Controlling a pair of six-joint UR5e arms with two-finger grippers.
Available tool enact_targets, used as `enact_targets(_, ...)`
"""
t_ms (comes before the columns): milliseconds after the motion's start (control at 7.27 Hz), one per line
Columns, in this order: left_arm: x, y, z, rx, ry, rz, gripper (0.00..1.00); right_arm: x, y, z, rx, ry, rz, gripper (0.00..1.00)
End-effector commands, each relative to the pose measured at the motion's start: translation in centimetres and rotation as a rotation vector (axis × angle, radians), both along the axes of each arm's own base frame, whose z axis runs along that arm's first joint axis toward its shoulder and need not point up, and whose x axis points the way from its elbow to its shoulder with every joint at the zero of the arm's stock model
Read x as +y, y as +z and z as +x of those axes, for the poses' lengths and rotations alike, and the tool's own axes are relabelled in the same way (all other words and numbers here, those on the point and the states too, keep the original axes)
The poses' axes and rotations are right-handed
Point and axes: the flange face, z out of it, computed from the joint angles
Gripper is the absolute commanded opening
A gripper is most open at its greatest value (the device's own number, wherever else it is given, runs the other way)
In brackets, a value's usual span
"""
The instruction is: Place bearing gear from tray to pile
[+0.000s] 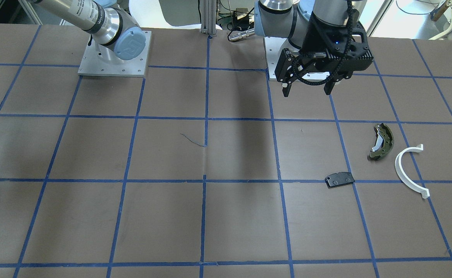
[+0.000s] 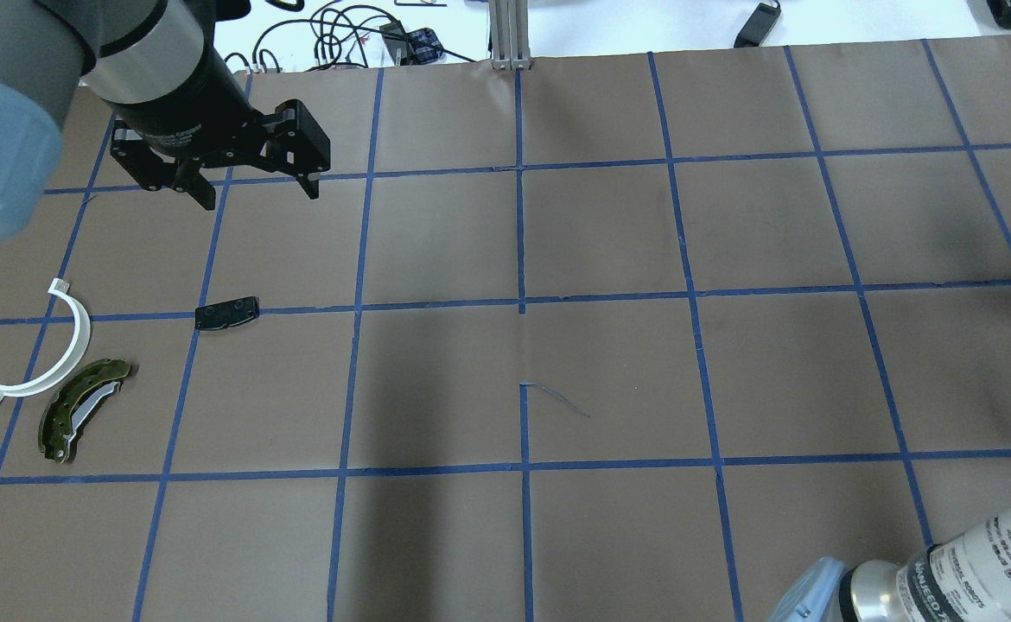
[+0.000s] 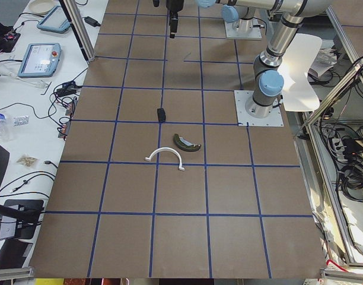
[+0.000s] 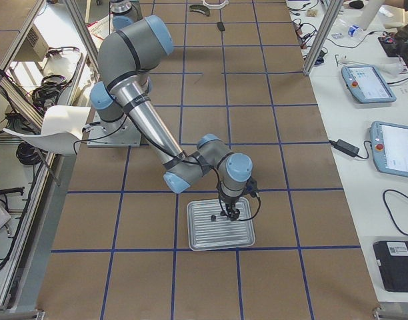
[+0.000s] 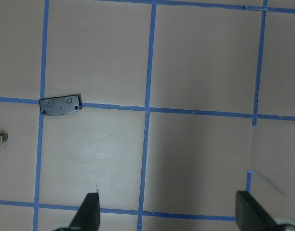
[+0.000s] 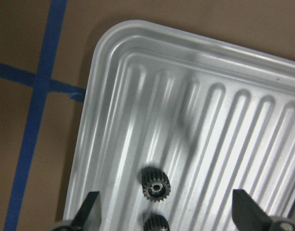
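The bearing gear [image 6: 155,186] you were after lay flat on the ribbed floor of the tray [image 6: 97,120], near the middle. A second gear [image 6: 154,225] sat just beside it, cut off by the lower edge of the right wrist view. Your right gripper [image 6: 167,211] hung over both with its fingers spread wide and nothing between them.

The pile [image 2: 82,410] was well apart, at the far end of the table. It was made up of the olive brake shoe [image 1: 381,142], the white arc [image 1: 405,170] and the black plate [image 1: 340,179]. Your left gripper [image 1: 307,90] hovered near those parts, also spread and empty.

The main risk, as I judged it, was the neighbouring gear. The two were so close that closing the fingers could catch both or knock one aside. The tray's ribs could also tip a small gear as the fingers met it, leaving a weak pinch that might fail on the long carry. The left arm stood near the drop spot and could get in the way.
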Motion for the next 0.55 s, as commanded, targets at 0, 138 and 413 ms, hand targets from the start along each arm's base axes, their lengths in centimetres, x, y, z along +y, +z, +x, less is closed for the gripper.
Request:
enact_targets(0,-0.21,-0.19,-0.11,0.002,0.009,-0.001,1.0,-0.35,-0.68,-0.55,-0.003,0.001,0.001,0.76)
enact_targets(138,-0.24,-0.12,-0.04,0.002,0.009,-0.002,1.0,-0.33,-0.87,-0.49,-0.008,0.002,0.003,0.67)
enact_targets(413,-0.11,-0.12,-0.03,0.002,0.006,-0.002,1.0,-0.3,-1.01,-0.39,-0.014,0.007,0.002,0.67)
